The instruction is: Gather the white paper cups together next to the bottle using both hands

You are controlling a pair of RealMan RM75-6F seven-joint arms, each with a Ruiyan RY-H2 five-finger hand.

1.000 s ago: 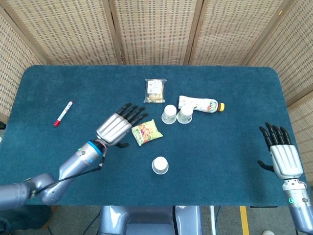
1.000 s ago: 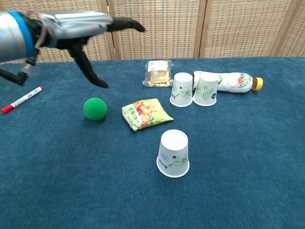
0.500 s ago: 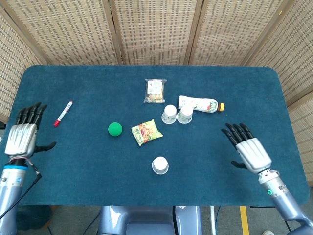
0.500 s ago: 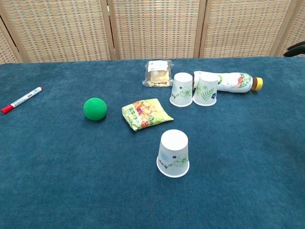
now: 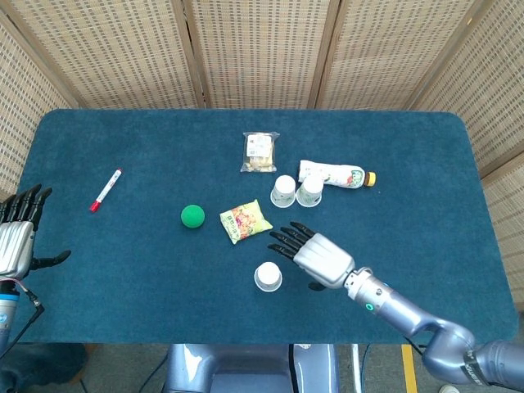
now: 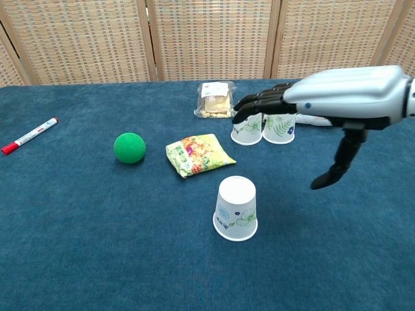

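The right hand (image 5: pixel 315 255) hovers, fingers (image 6: pixel 256 102) spread and empty, just right of the lone cup (image 5: pixel 268 277); two cups (image 5: pixel 296 191) sit beyond the fingertips beside the bottle (image 5: pixel 336 173). Next it likely must lower and grip the lone cup.

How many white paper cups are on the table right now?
3. Two white paper cups stand side by side against the lying plastic bottle; a third sits alone near the front edge.

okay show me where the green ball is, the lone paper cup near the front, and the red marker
green ball (image 5: pixel 192 216), head view, centre of the ball.
lone paper cup (image 6: pixel 236 208), chest view, middle of its side wall.
red marker (image 5: pixel 106 190), head view, midway along its white barrel.
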